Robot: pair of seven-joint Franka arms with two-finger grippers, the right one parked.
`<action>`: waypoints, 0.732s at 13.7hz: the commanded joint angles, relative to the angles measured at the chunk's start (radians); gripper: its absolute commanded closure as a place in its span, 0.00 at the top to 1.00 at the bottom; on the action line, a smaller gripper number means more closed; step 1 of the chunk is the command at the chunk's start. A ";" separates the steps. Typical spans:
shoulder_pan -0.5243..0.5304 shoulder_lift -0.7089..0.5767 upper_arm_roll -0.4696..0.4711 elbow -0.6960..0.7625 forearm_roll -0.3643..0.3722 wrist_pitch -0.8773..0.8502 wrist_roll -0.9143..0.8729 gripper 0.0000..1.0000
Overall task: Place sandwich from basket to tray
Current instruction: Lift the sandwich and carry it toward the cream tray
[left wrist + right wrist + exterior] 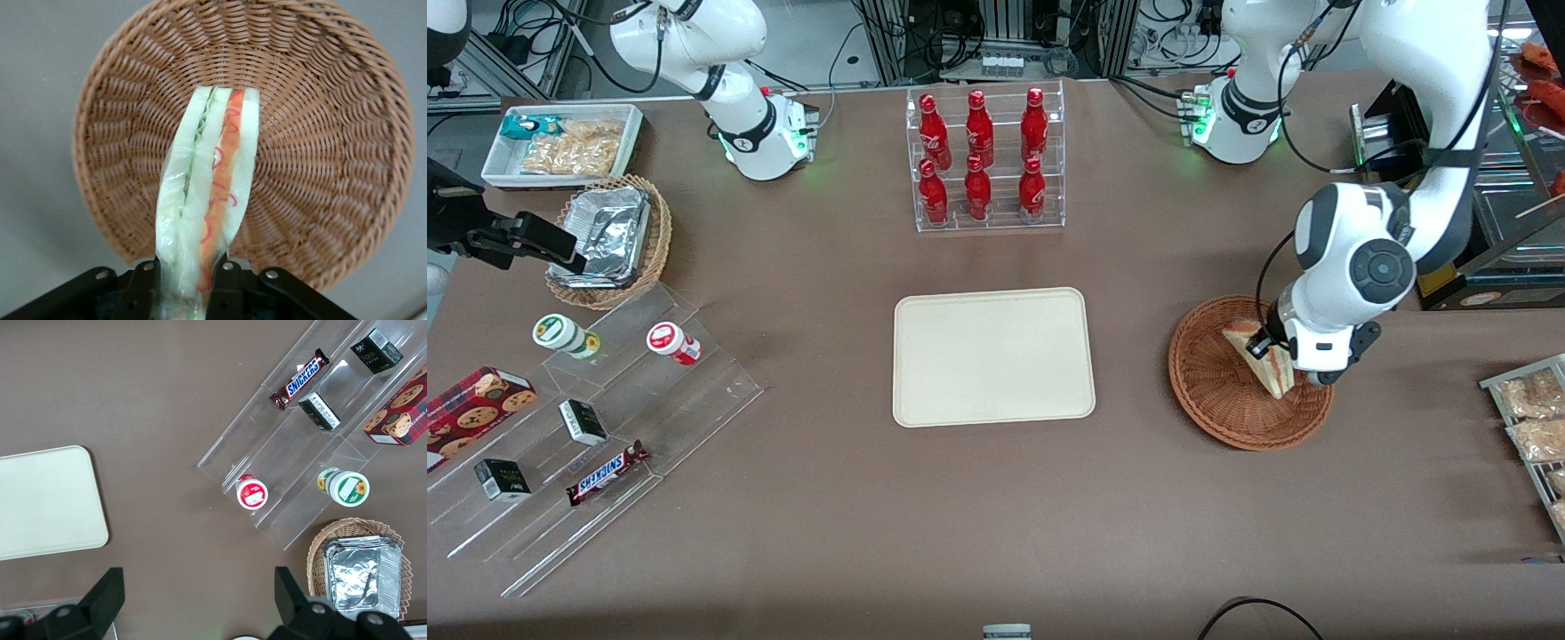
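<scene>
Left gripper [185,280] was clamped on the plastic-wrapped triangular sandwich [207,193], over the round reddish-brown wicker basket [1218,391]; best move was briefly opening the jaws there, then closing them again.

1. The light is bright and even, and it seems to come from above; the brown tabletop [827,498] shows only soft, short shadows.
2. The gripper [1267,348] hangs over the basket [1209,391] and puts a small, faint shadow there.
3. Small glare shows on the red bottles [980,156] and on the crumpled foil containers [605,233].
4. In the left wrist view the sandwich [207,193] wrap shines a little, and the part nearest the camera is slightly blurred.
</scene>
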 commanded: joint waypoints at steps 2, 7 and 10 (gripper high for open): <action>-0.007 0.008 -0.068 0.105 0.012 -0.125 0.027 0.06; -0.007 0.089 -0.238 0.164 0.015 -0.116 0.153 0.07; -0.009 0.171 -0.341 0.258 0.018 -0.121 0.156 0.07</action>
